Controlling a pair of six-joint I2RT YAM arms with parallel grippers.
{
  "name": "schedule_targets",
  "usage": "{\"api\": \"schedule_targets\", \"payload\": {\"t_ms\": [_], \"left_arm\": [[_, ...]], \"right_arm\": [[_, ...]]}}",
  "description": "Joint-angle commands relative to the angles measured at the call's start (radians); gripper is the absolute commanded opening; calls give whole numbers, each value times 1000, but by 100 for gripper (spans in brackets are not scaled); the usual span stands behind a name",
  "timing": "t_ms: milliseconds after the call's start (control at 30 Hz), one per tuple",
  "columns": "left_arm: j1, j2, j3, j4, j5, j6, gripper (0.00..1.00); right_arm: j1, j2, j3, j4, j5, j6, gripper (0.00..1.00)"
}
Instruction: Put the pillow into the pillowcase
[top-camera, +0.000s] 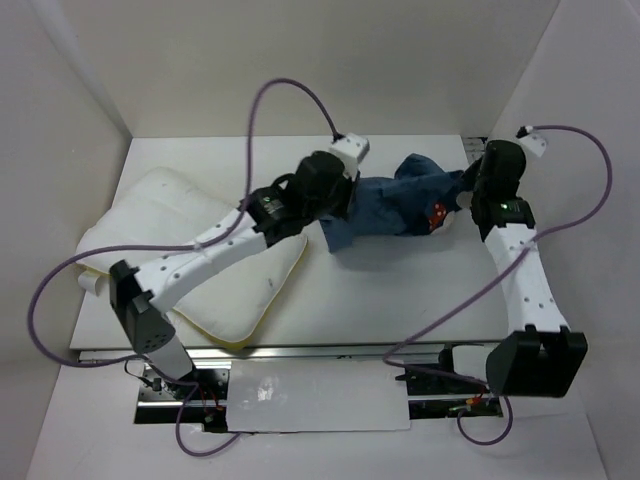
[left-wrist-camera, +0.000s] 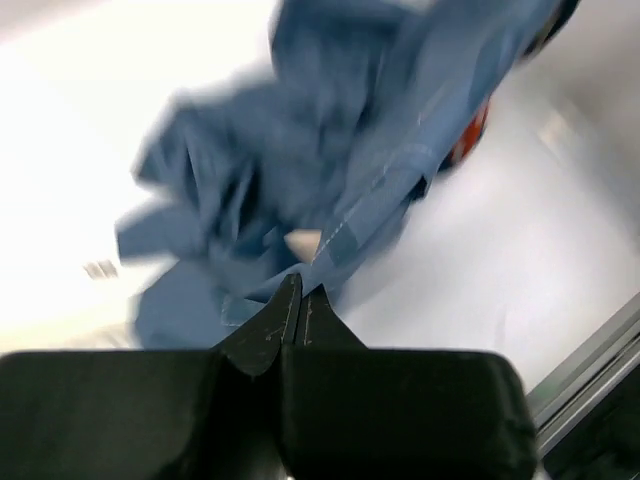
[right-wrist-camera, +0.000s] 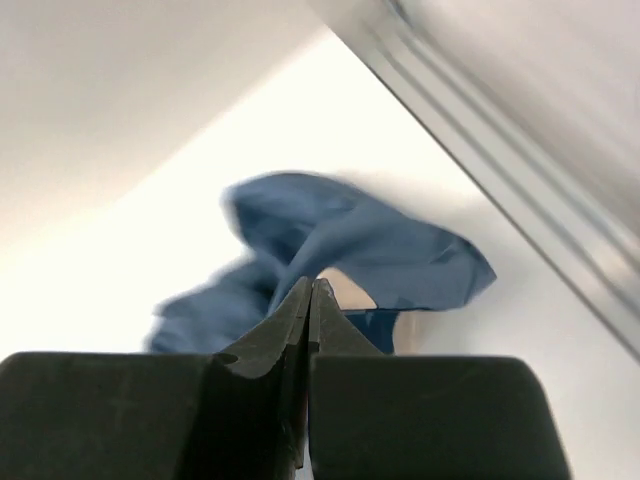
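Your left gripper (left-wrist-camera: 296, 290) has its fingers pinched tight on the left end of the crumpled dusty-blue fabric pillowcase (top-camera: 400, 205). Your right gripper (right-wrist-camera: 311, 290) is clamped just as tight on the right end, so the cloth sits bunched between them at upper centre of the top view. The big white quilted pillow (top-camera: 170, 215) lies left of centre on the white table (top-camera: 400, 290), under the left arm.

One pillow (top-camera: 170, 215), one pillowcase (top-camera: 400, 205), two arms (top-camera: 205, 258) (top-camera: 527, 285) and one table (top-camera: 400, 300) are visible.
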Motion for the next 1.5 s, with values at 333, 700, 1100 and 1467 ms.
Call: {"api": "schedule_targets", "payload": {"t_ms": [333,700,1100,1467], "left_arm": [[-2,-242,113,-43,-346,80,0],[38,-526,-267,-168,-652,-193,0],[122,-619,-508,-309,-630,-440,0],[194,-578,-528,-309,-567,-414,0]], "right_arm": [[-9,-237,236,3,-258,-168,0],[-9,-389,-295,49,-1023,-110,81],[-9,-233,-363,-216,-119,54,100],[-40,22,-405,-151,-91,177,100]]}}
